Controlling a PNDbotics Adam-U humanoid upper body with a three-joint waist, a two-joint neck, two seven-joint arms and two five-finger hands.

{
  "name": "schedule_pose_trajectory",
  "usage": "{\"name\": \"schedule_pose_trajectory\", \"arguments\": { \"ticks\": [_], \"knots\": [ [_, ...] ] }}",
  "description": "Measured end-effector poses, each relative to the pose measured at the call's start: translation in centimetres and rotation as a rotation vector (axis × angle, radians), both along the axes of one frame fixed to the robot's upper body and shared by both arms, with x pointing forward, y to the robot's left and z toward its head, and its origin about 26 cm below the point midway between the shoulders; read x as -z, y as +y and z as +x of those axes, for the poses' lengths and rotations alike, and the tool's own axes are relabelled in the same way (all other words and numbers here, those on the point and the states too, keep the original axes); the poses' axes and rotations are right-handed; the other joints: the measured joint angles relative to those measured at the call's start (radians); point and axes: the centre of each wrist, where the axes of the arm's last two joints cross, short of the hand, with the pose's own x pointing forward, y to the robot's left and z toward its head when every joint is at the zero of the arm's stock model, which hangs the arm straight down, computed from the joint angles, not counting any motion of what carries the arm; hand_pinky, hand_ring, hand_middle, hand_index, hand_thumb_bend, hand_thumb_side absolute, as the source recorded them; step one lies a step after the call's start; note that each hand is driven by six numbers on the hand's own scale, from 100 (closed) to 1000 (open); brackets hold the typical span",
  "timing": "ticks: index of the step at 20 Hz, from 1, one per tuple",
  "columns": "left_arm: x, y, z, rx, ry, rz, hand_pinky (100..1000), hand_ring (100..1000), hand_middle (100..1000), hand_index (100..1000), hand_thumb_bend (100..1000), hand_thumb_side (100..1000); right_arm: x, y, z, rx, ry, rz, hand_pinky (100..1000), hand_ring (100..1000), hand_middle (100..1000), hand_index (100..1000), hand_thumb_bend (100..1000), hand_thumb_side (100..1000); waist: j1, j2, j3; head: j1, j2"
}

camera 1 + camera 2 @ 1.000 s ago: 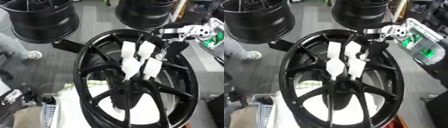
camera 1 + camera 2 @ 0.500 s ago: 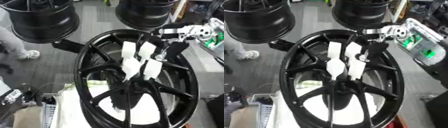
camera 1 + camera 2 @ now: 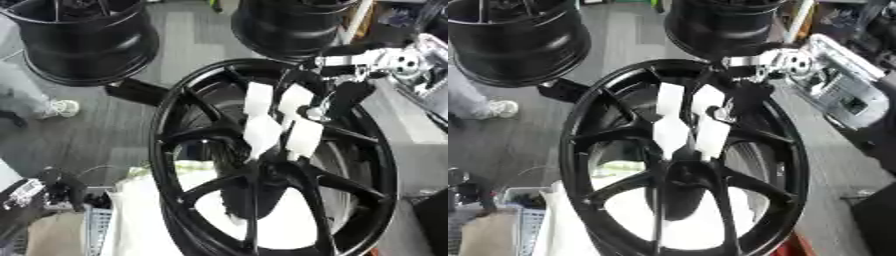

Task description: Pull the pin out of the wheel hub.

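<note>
Left eye view shows the big black wheel hub (image 3: 271, 165) lying face up, close to the camera. White blocks stand up from it near the middle. Behind them, the right hand (image 3: 346, 97) reaches in from the right, fingers curled down, likely to grab the pin. I cannot make out the pin itself. Other black wheels (image 3: 83, 37) sit far back.

Right robot hand (image 3: 343, 95) down from upper right, fingers downward.
</note>
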Motion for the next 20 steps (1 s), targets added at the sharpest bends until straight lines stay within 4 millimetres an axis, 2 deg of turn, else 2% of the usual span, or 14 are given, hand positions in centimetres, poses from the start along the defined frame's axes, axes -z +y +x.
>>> {"name": "schedule_pose_trajectory", "arguments": {
  "ticks": [5,20],
  "knots": [
    [0.02,-0.12,0.01,0.004,0.002,0.001,558,475,480,662,100,1000,0.05,0.20,0.22,-0.001,0.002,-0.004,632,400,744,902,286,312,-0.001,0.000,0.002,0.002,0.000],
    [0.02,-0.14,0.01,0.006,0.004,0.002,558,475,480,662,100,1000,0.58,0.17,0.65,0.011,0.019,-0.050,639,400,737,897,272,290,-0.005,0.000,0.003,0.007,0.000]
  ]
}}
